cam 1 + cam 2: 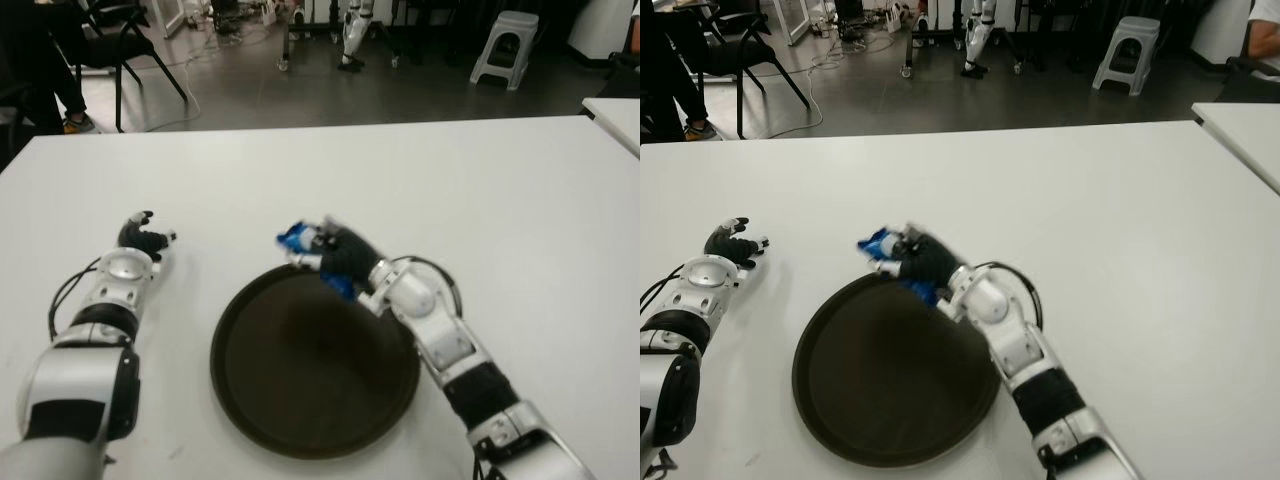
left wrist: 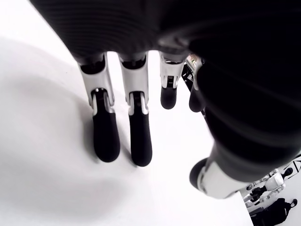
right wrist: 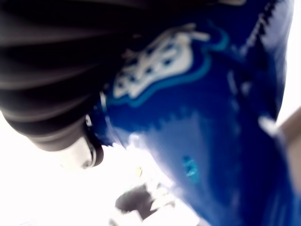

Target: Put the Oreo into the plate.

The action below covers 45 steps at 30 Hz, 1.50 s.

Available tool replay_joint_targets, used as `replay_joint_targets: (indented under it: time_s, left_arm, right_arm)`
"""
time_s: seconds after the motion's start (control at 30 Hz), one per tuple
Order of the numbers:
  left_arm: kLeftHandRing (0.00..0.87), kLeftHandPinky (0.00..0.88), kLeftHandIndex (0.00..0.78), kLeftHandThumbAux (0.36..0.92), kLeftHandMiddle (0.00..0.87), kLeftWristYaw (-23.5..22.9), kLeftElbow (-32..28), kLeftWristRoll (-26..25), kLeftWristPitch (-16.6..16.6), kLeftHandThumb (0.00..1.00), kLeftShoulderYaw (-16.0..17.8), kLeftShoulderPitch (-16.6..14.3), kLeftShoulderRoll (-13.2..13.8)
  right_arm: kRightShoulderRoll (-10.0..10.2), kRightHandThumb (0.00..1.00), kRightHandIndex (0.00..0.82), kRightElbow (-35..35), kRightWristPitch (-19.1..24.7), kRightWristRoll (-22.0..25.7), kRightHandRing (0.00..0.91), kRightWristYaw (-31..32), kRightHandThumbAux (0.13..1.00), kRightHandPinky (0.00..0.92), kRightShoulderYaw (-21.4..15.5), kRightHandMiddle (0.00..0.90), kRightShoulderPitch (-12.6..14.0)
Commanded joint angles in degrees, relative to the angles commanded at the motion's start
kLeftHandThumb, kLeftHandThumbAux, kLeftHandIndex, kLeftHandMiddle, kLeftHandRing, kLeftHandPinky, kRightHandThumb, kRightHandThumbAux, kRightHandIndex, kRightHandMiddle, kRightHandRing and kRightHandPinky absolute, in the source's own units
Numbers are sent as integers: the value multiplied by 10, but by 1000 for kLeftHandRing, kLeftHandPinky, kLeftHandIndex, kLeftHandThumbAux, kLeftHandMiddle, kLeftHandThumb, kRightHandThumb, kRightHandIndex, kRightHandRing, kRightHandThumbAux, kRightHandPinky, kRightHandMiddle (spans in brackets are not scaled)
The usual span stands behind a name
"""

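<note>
A blue Oreo packet (image 1: 297, 240) is gripped in my right hand (image 1: 328, 255), whose black fingers curl around it at the far rim of the dark round plate (image 1: 300, 400). Up close in the right wrist view the blue wrapper (image 3: 202, 117) with its white logo fills the picture, pressed against the palm. The plate lies on the white table (image 1: 420, 180) in front of me with nothing in it. My left hand (image 1: 143, 236) shows to the left of the plate, fingers (image 2: 104, 136) loosely extended over the table and holding nothing.
The white table stretches far to the back and right. A second table corner (image 1: 615, 115) shows at the far right. Beyond the table stand a chair (image 1: 120, 40), a grey stool (image 1: 505, 45) and wheeled equipment on the floor.
</note>
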Motion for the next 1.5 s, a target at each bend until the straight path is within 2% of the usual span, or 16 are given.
replay_joint_targets:
  time_s: [0.4, 0.53, 0.9, 1.03, 1.17, 1.23, 1.3, 1.33, 1.37, 1.43, 1.47, 1.5]
  left_arm:
    - [105, 131, 73, 793, 88, 1, -2, -4, 0, 238, 4, -1, -2]
    - [103, 139, 68, 787, 82, 1, 0, -4, -1, 237, 5, 0, -1]
    - [97, 125, 66, 798, 75, -5, 0, -2, -3, 214, 5, 0, 0]
    - [97, 115, 89, 802, 82, -7, 0, -3, -4, 249, 6, 0, 0]
    - [104, 125, 102, 808, 90, -8, 0, -7, -6, 275, 10, 0, -1]
    - [106, 129, 102, 807, 93, -7, 0, -7, -6, 266, 11, 0, -2]
    - [108, 131, 101, 807, 94, -7, -1, -6, -6, 251, 10, 0, -2]
    - [109, 133, 100, 807, 95, -7, 0, -5, -6, 238, 10, 0, -1]
    - [107, 128, 98, 806, 93, -7, 0, -5, -6, 227, 9, 0, -1]
    - [106, 123, 95, 806, 91, -6, 0, -3, -6, 217, 9, 0, -1]
    - [104, 123, 94, 804, 89, -6, 0, -2, -5, 215, 7, 0, -1]
    - [101, 123, 89, 799, 83, -6, 0, -1, -4, 212, 7, -1, -1]
  right_arm:
    - [-2, 743, 438, -46, 69, -8, 796, 25, 710, 796, 17, 761, 14]
    - [-9, 743, 438, -88, 101, -10, 789, 34, 710, 794, 25, 749, 20]
    - [-23, 740, 437, -98, 96, -28, 793, 29, 711, 801, 40, 742, 20]
    - [-22, 740, 437, -83, 87, -37, 794, 21, 711, 801, 47, 745, 17]
    - [-20, 741, 437, -56, 54, -38, 792, 17, 711, 800, 48, 740, 13]
    - [-18, 741, 437, -20, 17, -39, 791, 9, 711, 799, 48, 737, 10]
    - [-11, 741, 437, 53, -44, -51, 790, -14, 711, 798, 51, 734, -8]
    - [-15, 742, 437, 58, -57, -59, 789, -19, 711, 797, 54, 732, -12]
    - [-17, 780, 422, 60, -67, -65, 778, -22, 700, 785, 55, 652, -14]
    - [-21, 813, 410, 63, -78, -76, 770, -25, 691, 774, 58, 583, -19]
    - [-24, 819, 405, 70, -82, -83, 754, -24, 689, 748, 61, 571, -24]
    - [-26, 822, 398, 74, -85, -88, 614, -23, 690, 582, 63, 530, -27]
